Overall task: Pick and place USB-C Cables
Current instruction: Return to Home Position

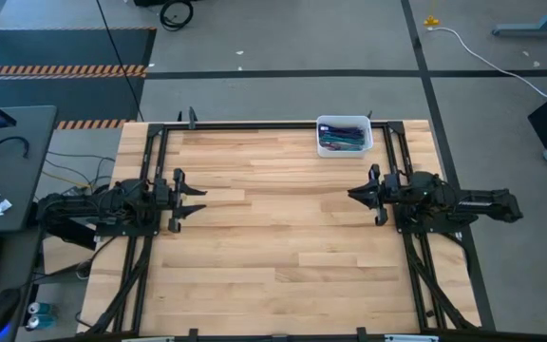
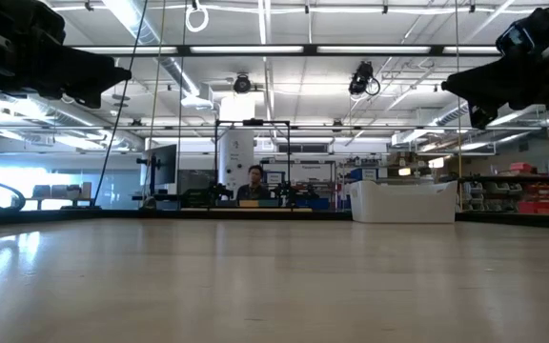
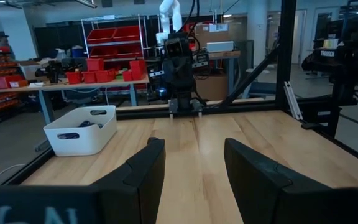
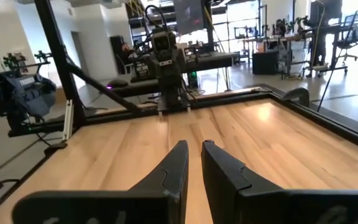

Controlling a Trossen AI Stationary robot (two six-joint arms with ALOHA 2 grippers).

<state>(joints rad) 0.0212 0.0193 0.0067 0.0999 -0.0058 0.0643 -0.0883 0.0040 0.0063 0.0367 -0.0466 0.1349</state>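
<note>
The USB-C cables (image 1: pixel 342 140) lie as a teal, blue and green heap inside a white rectangular bin (image 1: pixel 322 136) at the table's far edge. In the left wrist view they show only as dark shapes (image 3: pixel 91 123) over the bin's rim. No cable lies on the bare wood. My left gripper (image 1: pixel 200 200) hovers open over the table's left side, well clear of the bin (image 3: pixel 82 138). My right gripper (image 1: pixel 351 195) hovers over the right side with its fingers together (image 4: pixel 195 157), nearer the table's front than the bin. Both point toward the table's middle.
A black frame (image 1: pixel 254 124) runs around the wooden table top. The bin (image 2: pixel 403 202) stands near the far right corner. Both arms hang above the wood in the low view, left (image 2: pixel 55 57) and right (image 2: pixel 518 67). A person (image 2: pixel 254 181) sits far behind the table.
</note>
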